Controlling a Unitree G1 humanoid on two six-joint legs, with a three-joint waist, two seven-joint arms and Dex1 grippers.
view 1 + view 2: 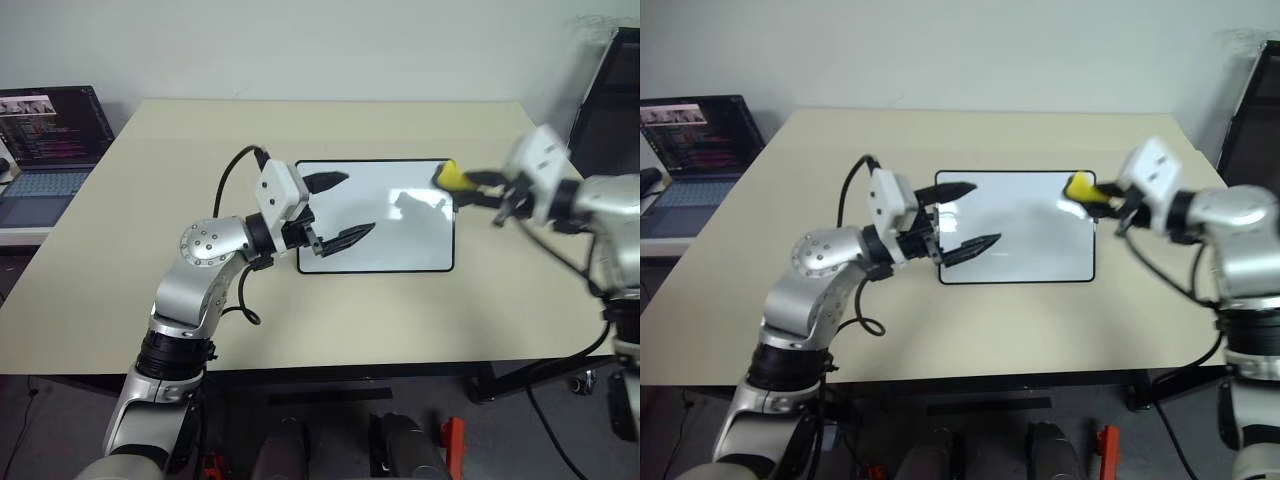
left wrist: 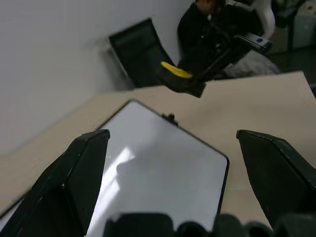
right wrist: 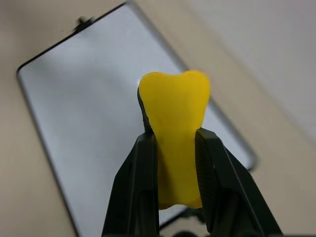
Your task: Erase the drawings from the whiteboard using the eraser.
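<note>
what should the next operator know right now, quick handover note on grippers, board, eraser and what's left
Right gripper: jaws shut on the eraser, held in the air over the whiteboard's right edge.
Left gripper: jaws open, empty, above the whiteboard's left end.
Whiteboard: flat on the table, mid-table; laptop at far left.
Done: no drawings visible on the board; it looks wiped clean.
Left: likely only setting the eraser down; check the board up close first.

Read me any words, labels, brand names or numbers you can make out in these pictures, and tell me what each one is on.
No text here can be quoted.
Laptop screen: rows of coloured lines that look like text, too small and blurred to read.
Whiteboard: no writing readable on its white face.
Eraser, pinched in the right gripper: plain yellow, no label.
Left gripper: no markings visible.
</note>
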